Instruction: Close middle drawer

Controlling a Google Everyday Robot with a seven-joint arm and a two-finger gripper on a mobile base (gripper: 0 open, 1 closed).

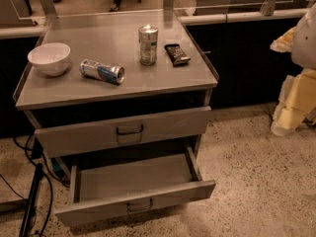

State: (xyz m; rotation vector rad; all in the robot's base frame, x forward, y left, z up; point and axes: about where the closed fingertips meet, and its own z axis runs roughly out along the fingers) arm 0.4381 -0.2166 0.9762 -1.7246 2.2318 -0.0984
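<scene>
The middle drawer is a grey metal drawer with a shallow tray. It stands pulled far out of the cabinet. Its low flat front carries a small dark centre handle, and the tray looks empty. Above it, the taller-fronted grey drawer is out a little. The lowest drawer is hidden under the open one. My gripper hangs at the right edge of the camera view, pale and yellowish, well right of the cabinet, above the floor and touching nothing.
On the cabinet top are a white bowl, a can lying on its side, an upright can and a dark packet. Cables and a dark bar lie at the lower left. Speckled floor spreads to the right.
</scene>
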